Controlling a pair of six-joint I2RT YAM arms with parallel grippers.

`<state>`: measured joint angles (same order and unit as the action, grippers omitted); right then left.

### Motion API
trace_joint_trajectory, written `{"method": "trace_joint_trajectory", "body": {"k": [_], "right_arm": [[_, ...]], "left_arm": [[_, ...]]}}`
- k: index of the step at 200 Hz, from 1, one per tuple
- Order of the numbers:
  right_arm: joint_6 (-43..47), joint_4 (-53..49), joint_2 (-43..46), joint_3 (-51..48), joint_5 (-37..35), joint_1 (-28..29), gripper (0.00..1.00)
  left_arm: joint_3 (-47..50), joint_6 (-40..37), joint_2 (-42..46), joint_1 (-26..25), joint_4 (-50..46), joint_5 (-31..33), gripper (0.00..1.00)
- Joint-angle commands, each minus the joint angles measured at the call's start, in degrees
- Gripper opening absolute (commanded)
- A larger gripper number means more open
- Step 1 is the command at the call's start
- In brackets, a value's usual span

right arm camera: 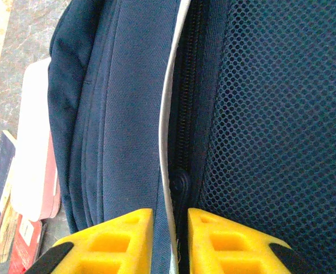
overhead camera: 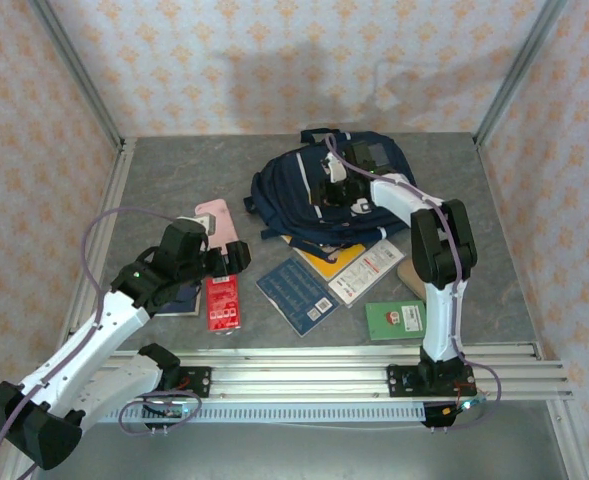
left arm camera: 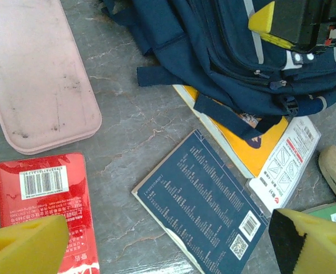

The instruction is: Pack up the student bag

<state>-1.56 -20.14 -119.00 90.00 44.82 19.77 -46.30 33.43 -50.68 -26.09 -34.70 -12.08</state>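
The student bag [overhead camera: 299, 190] lies navy and crumpled at the back centre of the table, also seen in the left wrist view [left arm camera: 213, 51]. My right gripper [overhead camera: 334, 185] is on top of it. Up close, its yellow fingers [right arm camera: 116, 240] stand narrowly apart, on either side of the bag's white stripe and black zipper pull [right arm camera: 181, 182] beside dark mesh. My left gripper [overhead camera: 229, 258] hovers open over the table, its pads wide apart [left arm camera: 168, 245] above a blue book [left arm camera: 205, 205], holding nothing.
A pink case [overhead camera: 217, 222] and red packet [overhead camera: 223, 303] lie at the left. The blue book [overhead camera: 294, 292], a yellow book [overhead camera: 329, 258] and a white leaflet [overhead camera: 366, 270] lie in front of the bag. A green box [overhead camera: 396, 320] sits near the front right.
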Motion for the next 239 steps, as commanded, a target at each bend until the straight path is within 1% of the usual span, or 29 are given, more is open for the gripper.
{"method": "trace_joint_trajectory", "body": {"k": [1, 38, 68, 85, 94, 104, 116, 132, 150, 172, 187, 206, 210, 225, 239], "right_arm": [[1.1, 0.1, 0.9, 0.3, 3.2, 1.7, 0.24], [0.3, -0.5, -2.0, 2.5, 5.0, 2.2, 0.27], [0.1, -1.6, -5.2, 3.9, 4.7, 2.3, 0.27], [0.3, -2.1, -6.0, 4.2, 5.0, 2.8, 0.18], [1.0, -2.7, -5.9, 4.3, 4.1, 3.2, 0.15], [1.6, -3.5, -5.1, 4.4, 1.8, 3.4, 0.1], [1.9, -3.4, -3.6, 4.1, -1.3, 3.3, 0.0], [1.5, -2.1, -0.6, 3.2, -2.9, 3.3, 0.0], [-2.1, -0.2, 2.4, 3.1, -2.9, 3.3, 0.0], [-10.2, 0.9, 5.2, 4.4, -5.3, 3.0, 0.0], [-15.7, -1.8, 5.3, 7.8, -5.6, 2.2, 0.0], [-18.9, -4.6, 5.5, 11.2, -4.7, 1.8, 0.0], [-19.2, -4.9, 5.7, 11.7, -4.7, 1.8, 0.0], [-20.5, -5.1, 7.0, 12.2, -4.5, 1.8, 0.0], [-22.0, -5.2, 8.1, 12.4, -4.4, 1.7, 0.0]], "left_arm": [[0.7, 0.9, 0.1, 0.3, 1.0, -0.8, 0.92], [1.0, 0.9, 0.4, 0.2, 0.8, -0.8, 0.92], [1.4, 1.2, 0.4, 0.3, 0.9, -0.8, 0.92], [1.5, 1.3, 0.4, 0.2, 1.2, -0.8, 0.92], [1.6, 1.2, 0.5, 0.1, 1.4, -0.8, 0.92], [1.5, 1.2, 0.5, 0.0, 1.5, -0.6, 0.92], [1.2, 1.1, 0.5, -0.4, 1.6, -0.3, 0.92], [0.5, 0.8, 0.2, -1.8, 1.4, 1.5, 0.92], [-0.3, 0.4, -0.6, -4.4, 1.7, 4.5, 0.92], [-0.7, 0.3, -1.9, -7.8, 3.3, 6.7, 0.9], [-0.9, -0.8, -3.1, -10.5, 5.0, 8.6, 0.89], [-1.3, -2.5, -5.4, -13.0, 7.3, 9.2, 0.85], [-1.4, -4.3, -6.0, -13.6, 7.7, 9.3, 0.84], [-1.8, -6.7, -8.2, -15.8, 9.7, 10.1, 0.79], [-2.2, -8.9, -10.4, -18.4, 11.8, 13.1, 0.74]]}}
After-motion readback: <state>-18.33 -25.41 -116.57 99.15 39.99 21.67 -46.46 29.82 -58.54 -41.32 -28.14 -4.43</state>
